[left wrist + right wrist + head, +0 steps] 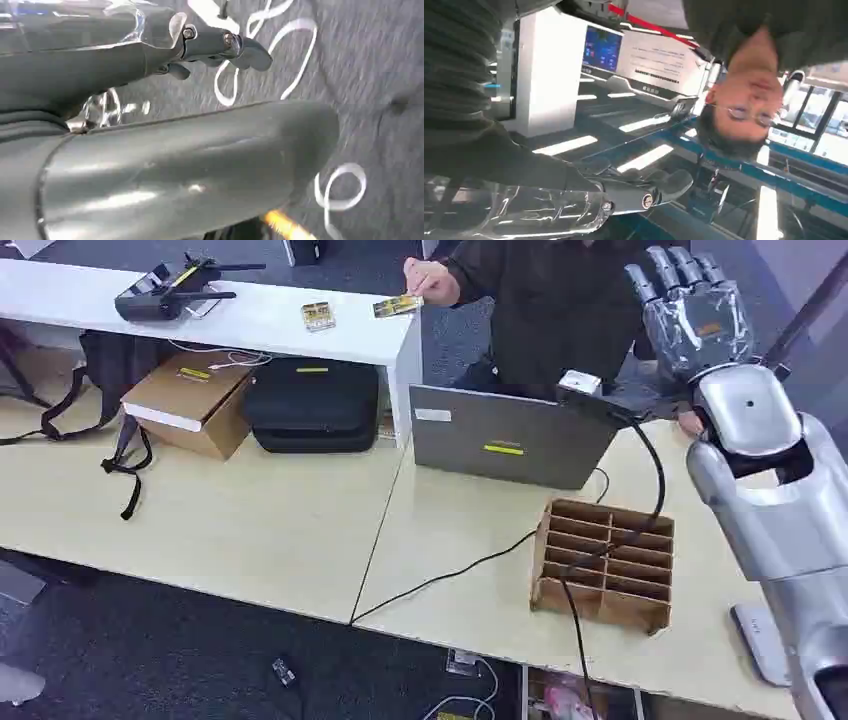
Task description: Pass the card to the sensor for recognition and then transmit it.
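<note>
My right hand (pixel 690 310) is raised at the far right, above the table's back edge, with its fingers spread upward and nothing in it. In the right wrist view its fingers (pixel 659 186) stretch out empty in front of a person. That person, in a dark top, sits behind the laptop and pinches a yellow card (pixel 397 306) over the white shelf (pixel 250 325). A second card (pixel 318 315) lies flat on the shelf. A small white piece (pixel 580 383) sits on a black mount fixed to my right wrist. My left hand (pixel 165 55) hangs over the grey carpet, its fingers (pixel 235 47) loose and empty.
A grey laptop (pixel 510 445) stands at the table's back, with a black cable (pixel 640 480) running from the mount on my right wrist over a cardboard divider box (pixel 605 565). A black bag (pixel 312 405) and a brown carton (pixel 195 400) sit under the shelf. A remote controller (pixel 165 290) lies on it.
</note>
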`<state>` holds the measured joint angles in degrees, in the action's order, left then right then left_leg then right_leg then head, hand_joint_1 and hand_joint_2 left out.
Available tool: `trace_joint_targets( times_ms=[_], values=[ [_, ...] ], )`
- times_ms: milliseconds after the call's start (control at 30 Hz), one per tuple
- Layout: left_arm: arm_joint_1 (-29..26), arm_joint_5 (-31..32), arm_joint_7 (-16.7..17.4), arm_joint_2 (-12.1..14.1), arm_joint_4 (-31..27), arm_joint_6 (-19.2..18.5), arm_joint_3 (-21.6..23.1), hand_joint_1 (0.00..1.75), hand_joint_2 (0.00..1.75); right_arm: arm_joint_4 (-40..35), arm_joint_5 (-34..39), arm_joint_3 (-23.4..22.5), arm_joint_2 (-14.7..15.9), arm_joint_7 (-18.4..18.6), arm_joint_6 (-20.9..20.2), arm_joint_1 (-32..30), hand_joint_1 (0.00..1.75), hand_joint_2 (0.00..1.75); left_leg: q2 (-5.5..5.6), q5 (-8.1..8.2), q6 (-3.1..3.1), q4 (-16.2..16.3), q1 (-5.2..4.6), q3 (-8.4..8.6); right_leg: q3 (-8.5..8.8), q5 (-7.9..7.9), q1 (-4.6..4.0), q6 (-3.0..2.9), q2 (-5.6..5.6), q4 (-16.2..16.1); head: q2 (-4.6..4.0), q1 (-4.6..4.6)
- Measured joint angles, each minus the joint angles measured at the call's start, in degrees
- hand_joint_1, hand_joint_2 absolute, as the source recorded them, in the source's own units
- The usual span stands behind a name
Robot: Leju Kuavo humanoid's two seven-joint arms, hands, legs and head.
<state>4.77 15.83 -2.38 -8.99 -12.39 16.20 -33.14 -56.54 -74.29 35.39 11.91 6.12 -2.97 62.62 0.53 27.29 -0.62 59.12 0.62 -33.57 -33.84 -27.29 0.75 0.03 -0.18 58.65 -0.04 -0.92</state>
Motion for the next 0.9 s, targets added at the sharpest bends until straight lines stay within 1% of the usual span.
trace_joint_targets(
  times_ms=[33,67,100,133,167,200,233,333,767,833,900],
  values=[
    [0.5,0.3,0.0,-1.1,0.0,-0.1,0.0,0.00,0.00,1.8,0.2,0.1,-1.4,0.5,0.0,0.8,0.00,1.75,0.03,-0.03,-0.02,0.0,0.01,-0.01,0.03,0.02,-0.01,0.00,-0.03,0.0,0.00,0.00],
    [0.9,0.7,0.3,-2.3,0.0,-1.1,0.0,0.00,0.00,3.7,0.3,0.1,-2.9,0.9,0.1,1.5,0.00,1.75,0.06,-0.05,0.01,0.0,0.02,-0.01,0.05,0.04,-0.03,0.01,-0.06,0.0,0.00,0.02],
    [1.1,0.8,1.0,-3.1,0.0,-3.2,0.0,0.00,0.00,5.5,0.3,0.1,-4.1,1.3,0.4,2.3,0.00,1.75,0.07,-0.07,0.04,0.0,0.03,-0.03,0.08,0.05,-0.03,0.02,-0.07,-0.1,0.00,0.13],
    [1.3,1.1,2.2,-3.5,0.0,-6.1,0.0,0.00,0.00,7.4,0.2,0.1,-5.3,1.7,0.9,3.0,0.00,1.75,0.07,-0.07,0.04,0.0,0.01,-0.02,0.07,0.09,-0.01,0.05,-0.07,-0.1,0.00,0.04],
    [1.4,1.2,3.1,-3.6,0.0,-8.1,0.0,0.00,0.00,8.9,0.1,0.1,-6.3,1.8,1.2,3.6,0.00,1.75,0.05,-0.07,0.04,0.0,0.00,-0.01,0.07,0.10,0.01,0.06,-0.05,-0.1,0.00,0.02],
    [1.6,1.2,3.8,-3.6,0.0,-9.6,0.0,0.00,0.00,10.4,0.0,0.1,-7.3,1.9,1.4,3.9,0.00,1.75,0.05,-0.07,0.04,0.0,0.00,-0.01,0.07,0.10,0.00,0.06,-0.04,-0.1,0.00,0.02],
    [1.7,1.3,3.9,-3.6,0.0,-10.0,0.0,0.00,0.00,11.5,0.0,0.1,-8.0,2.0,1.6,4.2,0.00,1.75,0.06,-0.06,0.04,0.1,0.00,-0.01,0.06,0.10,0.00,0.06,-0.05,-0.1,0.00,0.04],
    [2.0,1.5,3.9,-3.7,0.0,-9.8,0.0,0.00,0.00,13.9,0.0,0.1,-9.6,2.1,1.6,4.9,0.00,1.75,0.05,-0.06,0.03,0.1,0.01,0.00,0.05,0.10,-0.01,0.06,-0.04,-0.1,0.00,0.02],
    [2.6,1.4,3.9,-3.9,0.0,-9.8,0.0,0.00,0.00,21.9,-0.7,-0.9,-14.0,2.1,1.3,7.0,0.00,1.75,0.05,-0.07,0.02,0.0,0.01,-0.01,0.03,0.10,-0.01,0.05,-0.04,0.0,0.00,0.02],
    [2.6,2.5,3.9,-3.8,0.0,-9.8,0.0,0.00,0.00,22.6,-1.1,-1.2,-14.2,2.1,1.2,7.2,0.00,1.75,0.06,-0.07,0.02,0.0,0.01,-0.02,0.04,0.10,-0.01,0.05,-0.05,0.0,0.00,0.04],
    [2.6,4.9,3.9,-3.6,0.0,-9.8,0.2,0.00,0.00,23.2,-1.4,-1.6,-14.5,2.0,1.0,7.4,0.00,1.75,0.06,-0.07,0.02,0.0,0.01,-0.02,0.03,0.10,-0.01,0.05,-0.05,0.0,0.00,0.02]
  ],
)
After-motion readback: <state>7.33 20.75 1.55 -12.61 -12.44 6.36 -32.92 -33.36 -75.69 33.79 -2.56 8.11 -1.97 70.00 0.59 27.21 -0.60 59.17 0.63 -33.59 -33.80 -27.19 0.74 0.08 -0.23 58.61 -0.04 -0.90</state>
